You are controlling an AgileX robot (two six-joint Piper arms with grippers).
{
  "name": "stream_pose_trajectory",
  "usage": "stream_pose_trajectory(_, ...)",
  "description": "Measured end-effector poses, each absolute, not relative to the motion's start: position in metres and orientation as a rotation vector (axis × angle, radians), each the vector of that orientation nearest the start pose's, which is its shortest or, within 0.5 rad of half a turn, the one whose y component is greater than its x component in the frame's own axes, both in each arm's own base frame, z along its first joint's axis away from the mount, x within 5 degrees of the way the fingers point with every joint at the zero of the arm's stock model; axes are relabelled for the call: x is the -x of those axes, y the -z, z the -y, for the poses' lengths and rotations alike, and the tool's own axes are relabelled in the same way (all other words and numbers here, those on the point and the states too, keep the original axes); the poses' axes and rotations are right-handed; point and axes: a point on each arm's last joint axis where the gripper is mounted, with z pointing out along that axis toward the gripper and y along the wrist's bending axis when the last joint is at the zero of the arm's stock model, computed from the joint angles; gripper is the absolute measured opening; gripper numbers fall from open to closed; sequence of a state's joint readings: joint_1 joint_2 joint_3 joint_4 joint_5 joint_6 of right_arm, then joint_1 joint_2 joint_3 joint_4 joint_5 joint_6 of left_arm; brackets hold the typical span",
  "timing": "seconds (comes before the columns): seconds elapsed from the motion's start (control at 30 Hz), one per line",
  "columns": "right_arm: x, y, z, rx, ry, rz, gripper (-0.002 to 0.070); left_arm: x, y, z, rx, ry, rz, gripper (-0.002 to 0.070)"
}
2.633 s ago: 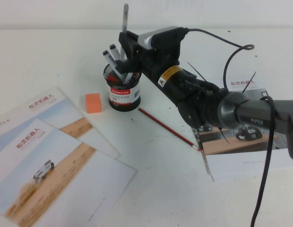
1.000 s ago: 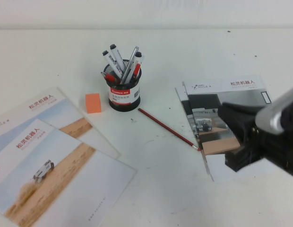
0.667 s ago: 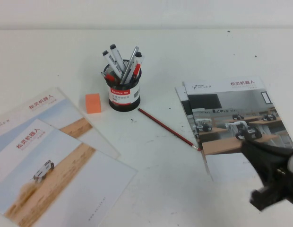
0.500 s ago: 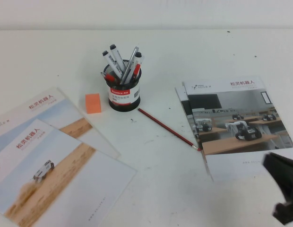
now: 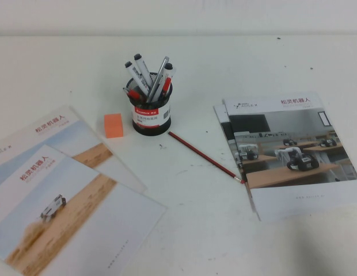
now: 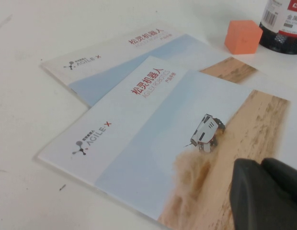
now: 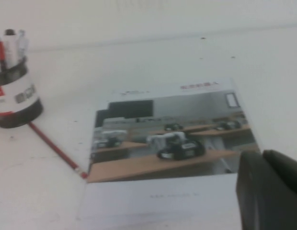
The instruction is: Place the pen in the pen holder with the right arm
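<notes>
Pen [image 5: 158,78] in pen holder [image 5: 150,114] | left gripper [image 6: 266,194], right gripper [image 7: 270,194] well apart | jaws: cannot tell

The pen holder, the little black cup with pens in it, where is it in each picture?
High view: the pen holder stands on the table, upper middle, the pen leaning inside.
Left wrist view: only its base shows, at the top right corner.
Right wrist view: it sits at the left edge.
Shared landmark: the red pencil lying beside it, also in the right wrist view. Neither claw's grip shows.

Left pincer [image 6: 268,194] and right pincer [image 7: 270,189] are cropped by the frame edge; finger state indeterminable.
</notes>
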State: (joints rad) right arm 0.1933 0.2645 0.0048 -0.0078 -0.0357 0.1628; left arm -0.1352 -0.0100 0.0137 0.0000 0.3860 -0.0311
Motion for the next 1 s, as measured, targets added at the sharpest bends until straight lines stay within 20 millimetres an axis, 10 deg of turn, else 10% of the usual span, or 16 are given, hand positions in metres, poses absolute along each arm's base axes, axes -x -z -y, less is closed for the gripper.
stream_pose_trajectory(1.0, -0.054, -0.174, -0.002, -0.064, -0.116, -1.843, -0.0019, -0.052, -0.174, 0.007, -0.098, 0.115, -1.872, -0.0001)
